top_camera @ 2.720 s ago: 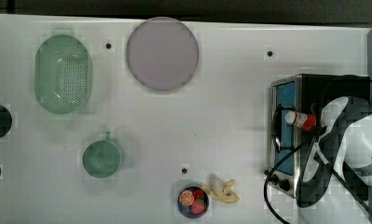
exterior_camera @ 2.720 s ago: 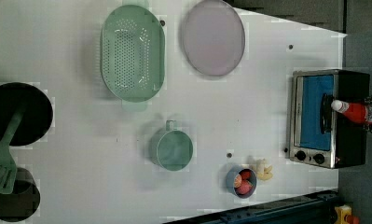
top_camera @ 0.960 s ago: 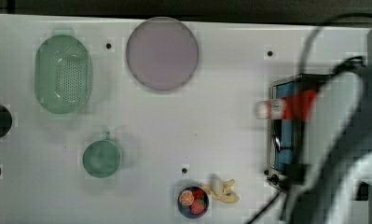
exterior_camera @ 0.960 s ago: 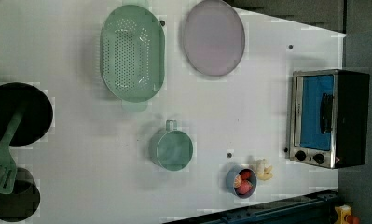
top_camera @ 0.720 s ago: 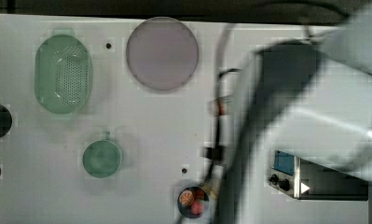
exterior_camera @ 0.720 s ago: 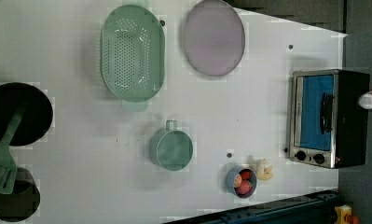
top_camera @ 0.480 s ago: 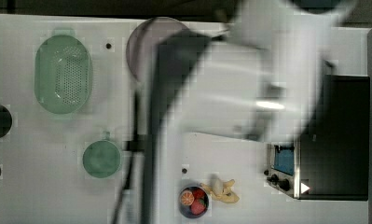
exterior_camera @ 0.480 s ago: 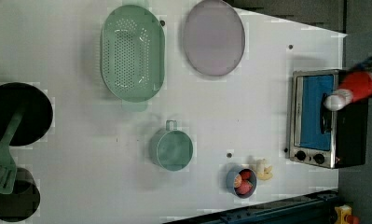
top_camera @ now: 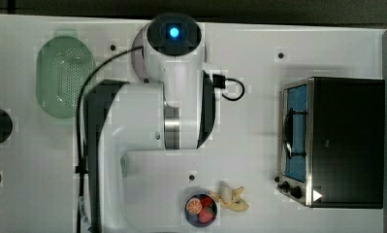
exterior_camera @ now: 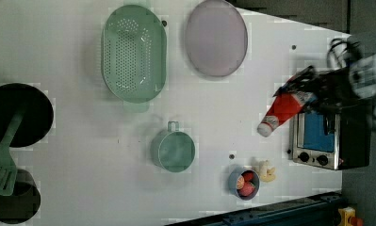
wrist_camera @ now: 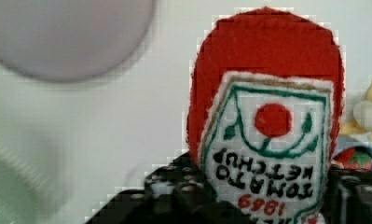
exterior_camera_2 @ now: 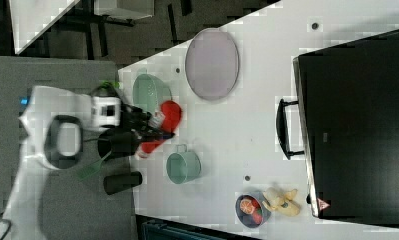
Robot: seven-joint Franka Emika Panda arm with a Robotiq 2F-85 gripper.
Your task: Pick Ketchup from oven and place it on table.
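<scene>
Your fingers (exterior_camera: 313, 92) were clamped partway closed around the Ketchup (exterior_camera: 283, 109), carried tilted above the surface (exterior_camera: 82, 141), just left of the oven (exterior_camera: 324, 136) in the left view. It looked light, soft, squeezable fabric, so the mid-body label hold suited it.

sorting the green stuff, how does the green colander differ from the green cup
The colander is a big oval, perforated, lying near the grey plate. The cup is smaller, round, solid-walled, with one loop handle, and sits nearer the fruit bowl. Both are pale green, open side up on the table.
</scene>
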